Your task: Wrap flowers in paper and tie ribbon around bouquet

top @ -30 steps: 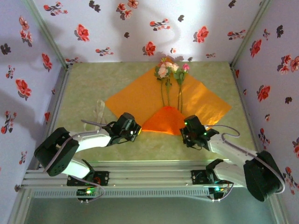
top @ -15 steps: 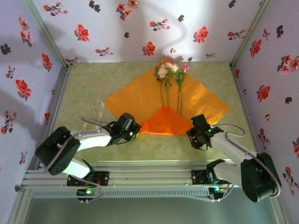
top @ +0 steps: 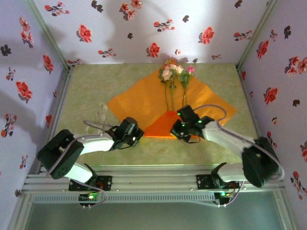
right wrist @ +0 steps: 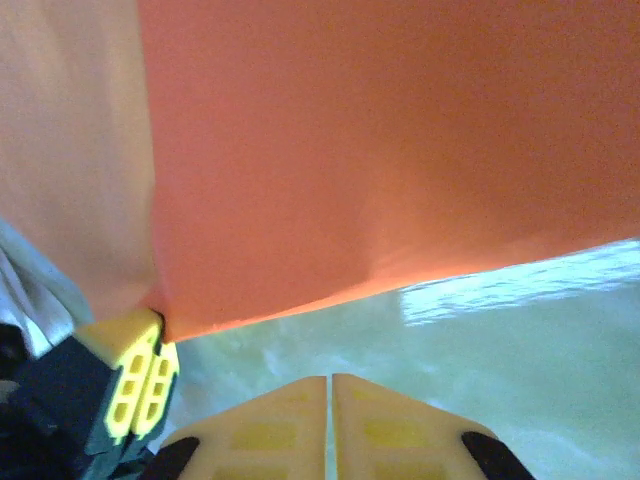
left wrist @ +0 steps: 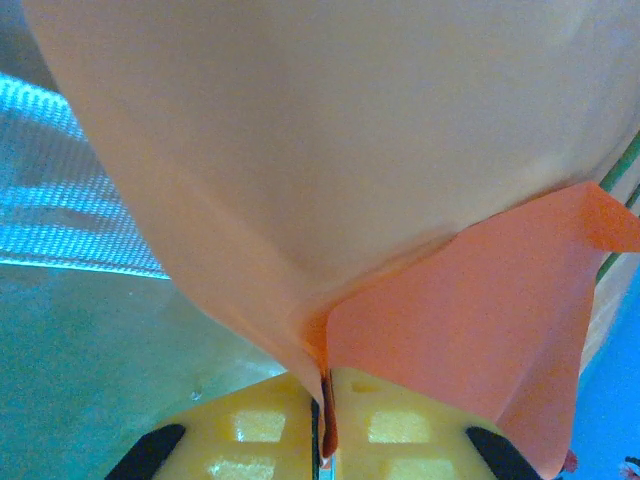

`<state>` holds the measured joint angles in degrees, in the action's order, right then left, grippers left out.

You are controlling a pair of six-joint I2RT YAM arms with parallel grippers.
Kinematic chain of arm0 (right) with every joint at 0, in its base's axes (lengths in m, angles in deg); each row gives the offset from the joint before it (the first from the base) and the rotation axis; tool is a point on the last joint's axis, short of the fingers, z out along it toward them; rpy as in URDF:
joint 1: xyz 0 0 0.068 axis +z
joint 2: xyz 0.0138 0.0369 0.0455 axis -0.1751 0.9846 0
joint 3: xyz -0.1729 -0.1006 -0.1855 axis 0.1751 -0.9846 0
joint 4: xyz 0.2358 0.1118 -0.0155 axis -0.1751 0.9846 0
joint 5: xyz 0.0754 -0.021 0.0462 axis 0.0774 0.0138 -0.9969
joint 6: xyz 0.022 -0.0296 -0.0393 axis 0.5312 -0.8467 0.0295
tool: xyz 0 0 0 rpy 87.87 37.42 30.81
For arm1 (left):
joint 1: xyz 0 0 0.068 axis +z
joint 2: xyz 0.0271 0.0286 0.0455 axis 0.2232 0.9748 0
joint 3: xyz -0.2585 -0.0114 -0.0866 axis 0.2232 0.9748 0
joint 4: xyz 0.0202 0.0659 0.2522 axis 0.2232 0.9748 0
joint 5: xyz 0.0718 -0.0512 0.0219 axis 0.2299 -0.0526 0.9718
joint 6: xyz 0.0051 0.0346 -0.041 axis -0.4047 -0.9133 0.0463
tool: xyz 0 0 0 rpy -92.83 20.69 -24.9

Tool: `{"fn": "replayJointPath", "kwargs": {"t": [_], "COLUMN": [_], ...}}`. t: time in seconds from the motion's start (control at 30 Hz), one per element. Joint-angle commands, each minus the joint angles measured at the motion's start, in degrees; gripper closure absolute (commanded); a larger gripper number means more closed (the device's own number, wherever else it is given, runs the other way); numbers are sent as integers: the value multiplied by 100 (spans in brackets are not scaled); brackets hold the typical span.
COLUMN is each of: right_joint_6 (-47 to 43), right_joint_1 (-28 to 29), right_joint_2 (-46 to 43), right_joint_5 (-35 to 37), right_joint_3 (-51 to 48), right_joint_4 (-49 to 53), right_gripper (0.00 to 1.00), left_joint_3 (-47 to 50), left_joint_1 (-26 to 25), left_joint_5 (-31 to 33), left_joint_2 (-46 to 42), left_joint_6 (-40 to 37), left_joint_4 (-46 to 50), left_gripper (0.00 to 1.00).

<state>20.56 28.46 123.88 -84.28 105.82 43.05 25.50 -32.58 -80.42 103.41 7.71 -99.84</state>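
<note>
There are two arms and two hands. Nearest in the top view, the left hand (top: 138, 134) is at 7 o'clock of the paper (top: 144, 103). In its wrist view the two yellow fingers (left wrist: 255, 430) are pressed together on a thin edge of the paper (left wrist: 350, 150), so this hand grips the sheet. The right hand (top: 174, 130) is at the right side of the folded corner. In its own view the right hand (right wrist: 330, 385) has its fingers closed on each other with nothing between them. It is over the green surface (right wrist: 520, 360), and the paper (right wrist: 380, 150) is just beyond it at 12 o'clock. The same view shows the left hand (right wrist: 140, 375) at 8 o'clock, pinching the corner of the sheet.

There is one paper. Its near corner is folded toward 12 o'clock as a darker orange triangle. One ribbon (top: 101, 113) lies on the surface (top: 91, 81) at 9 o'clock of the paper. It is very pale, and its near end is hard to separate from the arm's cable.

The flowers (top: 173, 71) lie at the far corner of the paper. I count at least three blooms: pink, cream and magenta. They are bunched, so I cannot tell the exact number. The stems (top: 168, 96) run toward 6 o'clock and their ends are hidden under the fold. In the left wrist view the stems (left wrist: 622, 175) are cut off at the 3 o'clock edge.

Half a second ago the right hand was at the right end of the fold, right at the paper's edge. It has since moved toward 10 o'clock. The left hand and the fold are nearly where they were.
</note>
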Motion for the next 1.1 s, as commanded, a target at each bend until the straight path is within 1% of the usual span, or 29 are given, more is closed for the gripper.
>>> {"fn": "replayJointPath", "kwargs": {"t": [0.0,0.13,0.3,0.37,0.43,0.5,0.6,0.63,0.67,0.73,0.8,0.83,0.97,1.07], "right_joint_6": [28,303,418,452,369,189,-57,-147,-238,-315,-221,-135,135,300], "right_joint_1": [327,307,311,308,309,316,337,364,382,384,370,356,325,296], "right_joint_2": [734,1426,1948,1978,1863,1705,1586,1592,1629,1746,1819,1860,1973,2036], "right_joint_5": [-549,-545,-675,-750,-732,-643,-622,-617,-590,-569,-534,-553,-566,-609], "right_joint_3": [165,174,-26,-152,-165,-12,330,474,598,704,575,491,302,156], "right_joint_4": [-1465,-2184,-2074,-2059,-1887,-1563,-1247,-1129,-939,-647,-738,-881,-1203,-1412], "right_gripper": [90,91,95,95,96,96,96,95,96,98,100,100,100,100], "left_joint_3": [50,87,70,51,53,52,35,24,7,-68,-198,-288,-573,-619], "left_joint_1": [25,20,12,11,12,12,-3,-6,-13,-87,-159,-192,-285,-329], "left_joint_5": [26,68,65,68,59,37,30,33,36,72,-1,-125,-663,-890], "left_joint_2": [-120,-143,-110,-105,-91,-71,-77,-93,-114,-155,-137,-86,237,547], "left_joint_6": [-100,-74,-150,-212,-256,-266,-281,-308,-326,-479,-692,-811,-1093,-1114], "left_joint_4": [275,266,143,136,134,134,192,210,236,257,282,319,559,245], "left_gripper": [88,85,81,81,85,87,87,84,78,61,49,45,44,49]}}
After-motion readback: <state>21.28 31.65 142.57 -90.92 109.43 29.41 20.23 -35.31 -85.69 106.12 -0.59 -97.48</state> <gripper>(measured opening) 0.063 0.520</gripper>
